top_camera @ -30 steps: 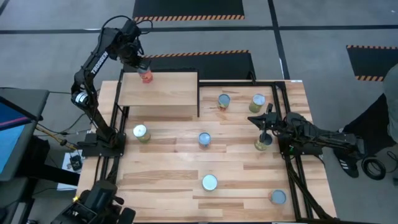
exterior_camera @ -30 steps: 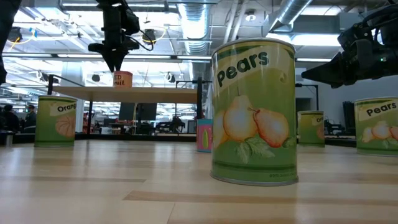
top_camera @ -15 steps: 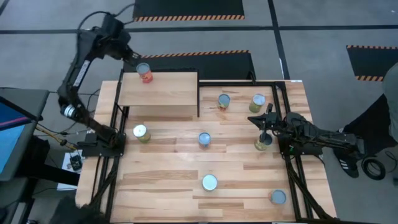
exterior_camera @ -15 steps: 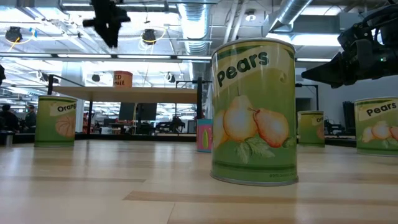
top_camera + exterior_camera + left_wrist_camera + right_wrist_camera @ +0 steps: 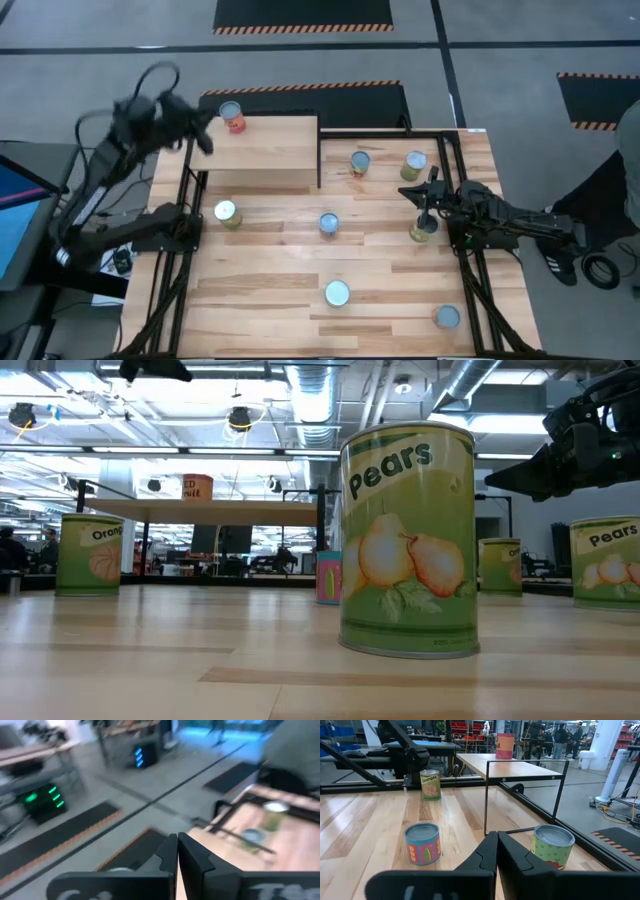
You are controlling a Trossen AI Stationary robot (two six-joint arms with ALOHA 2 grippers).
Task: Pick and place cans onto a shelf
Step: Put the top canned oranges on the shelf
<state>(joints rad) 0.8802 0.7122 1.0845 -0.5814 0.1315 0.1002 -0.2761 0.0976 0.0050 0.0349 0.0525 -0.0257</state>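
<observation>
Left gripper [image 5: 203,135]: fingers pressed together, nothing held; it has pulled away from the red-labelled can and now sits off the shelf's left edge, where a second ago it hung right over that can.
Left arm: swung outward and up beside the shelf — blurred in the high view; in the low view only a dark tip shows at the top, higher and further left than before.
Red-labelled can [image 5: 232,117]: upright on the shelf's back left corner, free of the gripper, in the same spot as before.
Shelf [image 5: 270,150]: pale plywood platform at the table's back left; it carries only the red-labelled can.
Right gripper [image 5: 424,208]: fingers closed with nothing between them, well to the right of the shelf, just beside a green can [image 5: 421,231]; unmoved.
Pears can [image 5: 407,540]: upright on the table [image 5: 270,280], in front of the shelf, closest to the low camera, unchanged.
Oranges can [image 5: 227,213]: on the table just in front of the shelf's left end, unchanged.
Other cans: five more stand on the table right of and in front of the shelf — none has shifted.
</observation>
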